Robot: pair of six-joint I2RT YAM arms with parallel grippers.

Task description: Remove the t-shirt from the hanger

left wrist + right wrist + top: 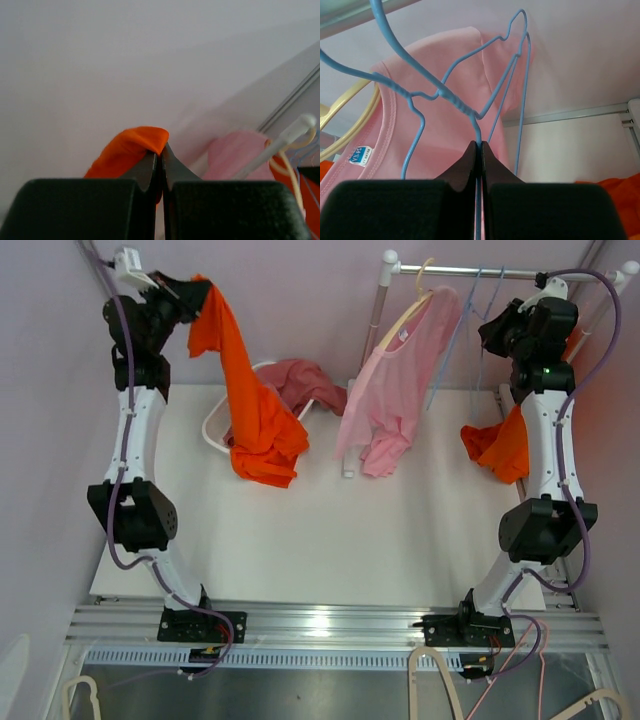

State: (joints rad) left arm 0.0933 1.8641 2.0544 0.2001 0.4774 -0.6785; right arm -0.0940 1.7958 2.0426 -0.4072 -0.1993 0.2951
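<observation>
Fabric clear! Left gripper (161, 150) clenched the orange t-shirt (255, 410) high, letting it drape toward the laundry basket (214, 432), while right gripper (480, 146) pinched the bare blue hanger (445, 94) steady.

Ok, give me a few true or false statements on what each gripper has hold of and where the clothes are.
1. The left gripper is shut on the orange t-shirt. True.
2. The right gripper is open and holds nothing. False: it is shut on a blue wire hanger.
3. The pink t-shirt hangs on a cream hanger on the rail. True.
4. The white basket has nothing in it. False: a reddish-pink garment lies in it.
</observation>
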